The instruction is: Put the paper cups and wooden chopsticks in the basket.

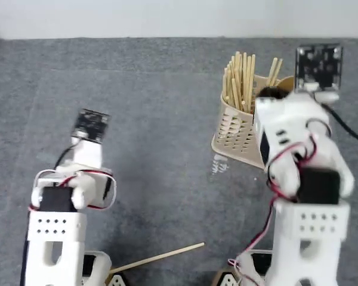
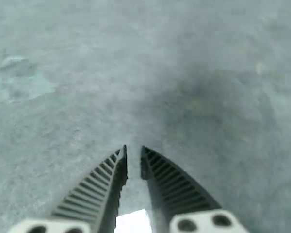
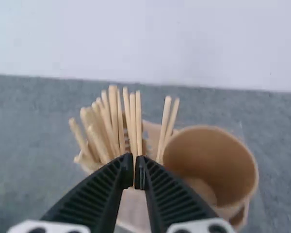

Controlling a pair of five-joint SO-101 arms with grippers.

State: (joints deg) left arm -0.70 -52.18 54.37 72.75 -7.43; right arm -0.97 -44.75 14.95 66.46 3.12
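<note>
A beige slatted basket (image 1: 235, 136) stands at the back right with several wooden chopsticks (image 1: 240, 80) upright in it. In the right wrist view a brown paper cup (image 3: 211, 167) lies inside that basket (image 3: 131, 206), beside the chopsticks (image 3: 114, 124). My right gripper (image 3: 134, 162) is shut and hangs just over the basket, its tips in front of the standing sticks. One loose chopstick (image 1: 158, 257) lies on the mat near the front edge, between the arms. My left gripper (image 2: 133, 151) is shut with nothing in it, low over bare mat at the left.
A grey mat (image 1: 155, 119) covers the table up to a white wall at the back. The right arm (image 1: 298, 149) leans over the basket and hides part of it. A small whitish mark (image 1: 219, 165) lies on the mat beside the basket.
</note>
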